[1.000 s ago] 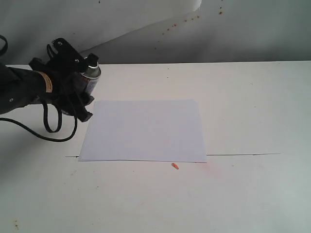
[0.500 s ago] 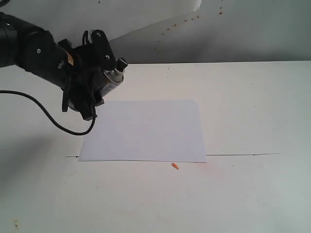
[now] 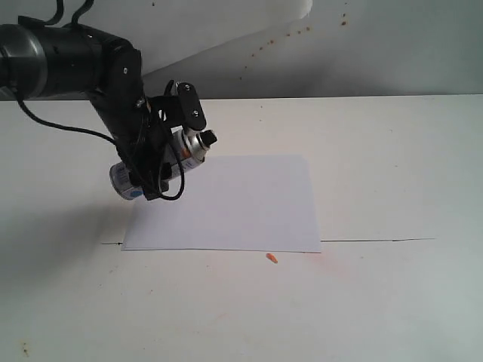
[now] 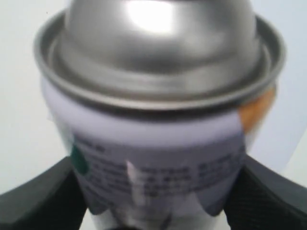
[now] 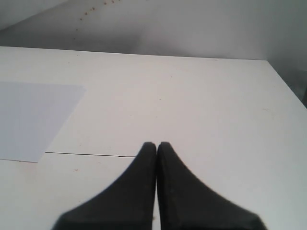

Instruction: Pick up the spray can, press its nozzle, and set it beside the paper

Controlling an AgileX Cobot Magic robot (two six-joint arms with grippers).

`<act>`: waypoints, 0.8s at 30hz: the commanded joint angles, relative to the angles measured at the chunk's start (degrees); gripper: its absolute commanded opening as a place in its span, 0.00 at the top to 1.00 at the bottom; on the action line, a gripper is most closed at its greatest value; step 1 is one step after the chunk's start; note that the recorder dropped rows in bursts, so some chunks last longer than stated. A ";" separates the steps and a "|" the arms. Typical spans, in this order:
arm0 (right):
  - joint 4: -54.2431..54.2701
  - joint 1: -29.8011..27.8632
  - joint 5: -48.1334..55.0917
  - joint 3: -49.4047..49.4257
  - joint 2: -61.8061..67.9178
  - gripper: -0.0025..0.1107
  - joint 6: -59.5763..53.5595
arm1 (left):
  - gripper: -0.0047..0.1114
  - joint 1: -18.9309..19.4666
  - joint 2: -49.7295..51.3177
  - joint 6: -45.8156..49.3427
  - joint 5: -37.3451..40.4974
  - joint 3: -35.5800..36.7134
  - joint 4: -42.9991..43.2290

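Exterior view: at the left, the left gripper (image 3: 172,149) holds the spray can (image 3: 192,147) in the air, jaws clamped across its body. The can hangs over the far left corner of the paper (image 3: 226,204), well tilted, with its base to the left and the nozzle (image 3: 209,137) aimed to the right.

Hazards, as judged from this position:
- Slip. The body is smooth and round, and only two pads (image 4: 38,201) grip it. A push on the nozzle acts along the length of the can and may drive it through the jaws.
- Wrong placement. The can is above the sheet. A straight descent would probably put it on the paper, not beside it.
- Toppling. A release at this tilt would probably let the can fall over and roll across the table (image 3: 377,302).

The right gripper (image 5: 157,148) does not appear in the exterior view. Its wrist view shows the jaws together, above bare table to the right of the paper.

Appearance of the can, left wrist view: a silver domed shoulder with a rolled rim, and a white label (image 4: 158,158) with small print, a blue-green dot (image 4: 79,160) and an orange mark (image 4: 256,110). The nozzle is small, black and much narrower than the body.
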 commanded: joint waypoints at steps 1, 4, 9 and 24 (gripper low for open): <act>-0.71 -0.42 -0.23 0.14 -0.37 0.98 -0.17 | 0.96 -0.31 1.08 1.21 2.99 -4.35 -0.23; -0.71 -0.42 -0.23 0.14 -0.37 0.98 -0.17 | 0.96 -0.31 1.75 1.66 3.48 -5.61 -0.49; -0.71 -0.42 -0.23 0.14 -0.37 0.98 -0.17 | 0.96 -0.31 1.96 1.46 3.52 -5.73 -0.57; -0.71 -0.42 -0.23 0.14 -0.37 0.98 -0.17 | 0.96 -0.31 1.96 2.09 3.46 -5.73 -5.33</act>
